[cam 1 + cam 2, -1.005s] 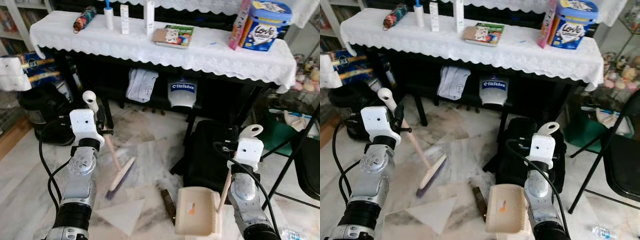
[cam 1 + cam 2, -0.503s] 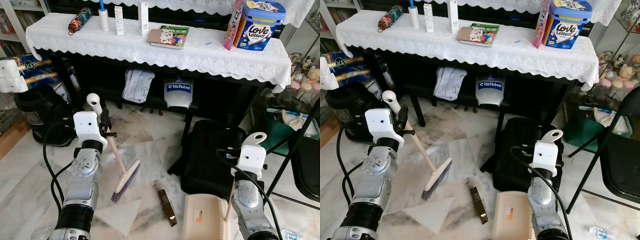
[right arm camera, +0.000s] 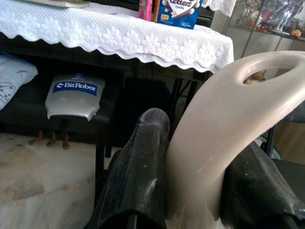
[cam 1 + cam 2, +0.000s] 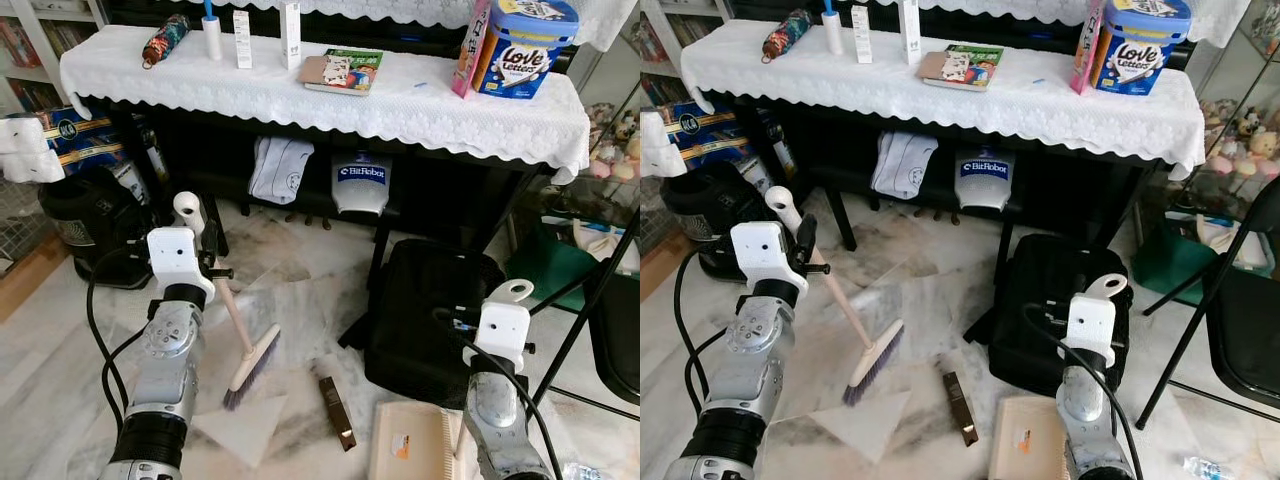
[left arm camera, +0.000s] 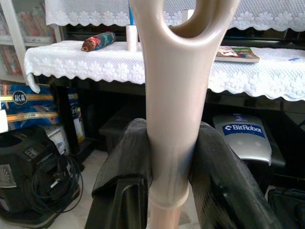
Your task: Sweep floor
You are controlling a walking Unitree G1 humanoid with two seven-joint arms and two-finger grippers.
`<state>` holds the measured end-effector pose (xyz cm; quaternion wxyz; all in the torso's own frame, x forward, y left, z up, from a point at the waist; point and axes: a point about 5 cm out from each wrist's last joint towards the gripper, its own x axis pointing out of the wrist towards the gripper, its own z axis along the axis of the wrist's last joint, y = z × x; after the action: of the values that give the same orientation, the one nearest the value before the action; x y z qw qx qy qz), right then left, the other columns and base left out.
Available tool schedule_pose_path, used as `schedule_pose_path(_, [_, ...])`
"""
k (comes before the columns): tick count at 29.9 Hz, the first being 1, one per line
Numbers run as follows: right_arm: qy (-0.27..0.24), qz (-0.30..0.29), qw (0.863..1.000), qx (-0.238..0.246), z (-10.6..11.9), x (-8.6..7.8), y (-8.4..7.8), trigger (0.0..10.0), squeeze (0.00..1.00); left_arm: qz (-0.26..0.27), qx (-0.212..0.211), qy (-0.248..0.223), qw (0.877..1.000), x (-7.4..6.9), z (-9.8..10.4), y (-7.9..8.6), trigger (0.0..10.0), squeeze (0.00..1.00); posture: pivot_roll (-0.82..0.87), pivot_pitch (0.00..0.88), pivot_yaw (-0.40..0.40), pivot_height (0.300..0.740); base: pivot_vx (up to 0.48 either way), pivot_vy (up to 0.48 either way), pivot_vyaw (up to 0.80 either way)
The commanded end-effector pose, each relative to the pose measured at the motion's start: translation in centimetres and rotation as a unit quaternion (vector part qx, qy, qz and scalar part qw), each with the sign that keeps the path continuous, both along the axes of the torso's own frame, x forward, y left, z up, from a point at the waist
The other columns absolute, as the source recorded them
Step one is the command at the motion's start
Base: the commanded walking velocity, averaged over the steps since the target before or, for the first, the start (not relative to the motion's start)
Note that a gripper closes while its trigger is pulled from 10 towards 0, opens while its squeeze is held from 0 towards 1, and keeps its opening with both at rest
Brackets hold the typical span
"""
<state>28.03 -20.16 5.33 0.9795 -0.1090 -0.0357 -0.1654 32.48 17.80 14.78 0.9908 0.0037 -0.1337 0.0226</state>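
Marble floor (image 4: pixel 300 290) before a lace-draped table (image 4: pixel 330 100).
One broom (image 4: pixel 250 355) pinched by left gripper (image 5: pixel 171 162); one dustpan (image 4: pixel 415 450) clamped by right gripper (image 3: pixel 190 167); one brown, perhaps wooden, piece (image 4: pixel 336 412).

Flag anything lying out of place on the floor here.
A small dark brown bar-shaped object lies loose on the marble floor, between the beige hand broom in the left gripper and the beige dustpan in the right gripper.
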Motion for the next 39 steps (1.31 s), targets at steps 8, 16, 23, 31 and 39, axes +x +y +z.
schedule_pose_path(8, [-0.025,-0.003,1.0,-0.018,0.8,0.3,-0.7,10.0,0.0,-0.002,-0.004,-0.016,1.0,-0.1,0.7,-0.2,10.0,0.0,0.04,0.145,-0.002,0.74,0.0,0.0,0.0])
schedule_pose_path(16, [-0.044,-0.003,0.999,-0.026,1.3,0.4,-0.8,10.0,0.0,0.002,-0.003,-0.017,1.0,-0.4,0.7,0.2,10.0,0.0,0.04,0.172,-0.001,0.74,0.0,0.0,0.0])
schedule_pose_path(23, [-0.058,-0.008,0.998,-0.023,1.5,0.1,-0.8,10.0,0.0,0.004,0.001,-0.017,1.0,-0.7,0.8,0.6,10.0,0.0,0.05,0.192,0.0,0.74,0.0,0.0,0.0])
schedule_pose_path(31, [-0.068,-0.016,0.997,-0.033,1.5,-0.3,-0.9,10.0,0.0,0.002,0.001,-0.021,1.0,-1.3,1.0,0.7,10.0,0.0,0.06,0.212,0.008,0.74,0.0,0.0,0.0])
schedule_pose_path(39, [-0.08,-0.015,0.993,-0.081,2.2,0.0,-1.3,10.0,0.0,-0.001,0.007,-0.014,1.0,-1.7,1.1,0.9,10.0,0.0,0.08,0.236,0.014,0.74,0.0,0.0,0.0])
